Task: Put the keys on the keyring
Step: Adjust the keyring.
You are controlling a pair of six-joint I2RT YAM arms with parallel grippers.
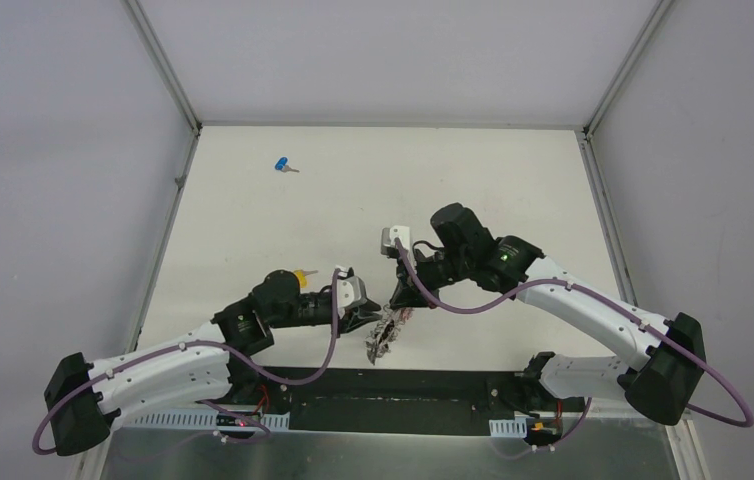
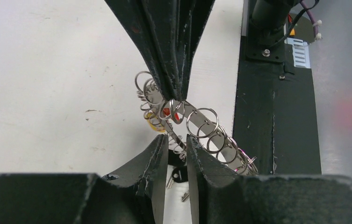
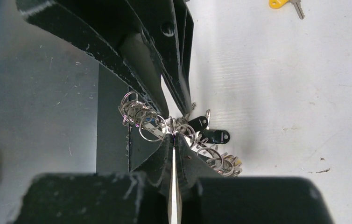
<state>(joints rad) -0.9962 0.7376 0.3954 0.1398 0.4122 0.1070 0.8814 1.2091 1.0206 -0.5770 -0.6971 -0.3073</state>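
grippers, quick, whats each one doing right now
left gripper: jaws narrow with a small gap, the keyring between them; whether it grips cannot be told
right gripper: shut on the keyring

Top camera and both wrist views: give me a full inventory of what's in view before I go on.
keyring: one, grey metal strung with many silver split rings and small keys, near the table's near edge between the two pincers
black-headed keys: two, black heads, hanging on the keyring
blue key: one, blue head with silver blade, loose at far left of the table
yellow key: one, yellow head with silver blade, loose beside the left arm
table: one, white
base plate: one, black, near edge
left arm: one, white and black
right arm: one, white and black
left pincer: one, black, narrow gap around the keyring, grip unclear
right pincer: one, black, shut on the keyring
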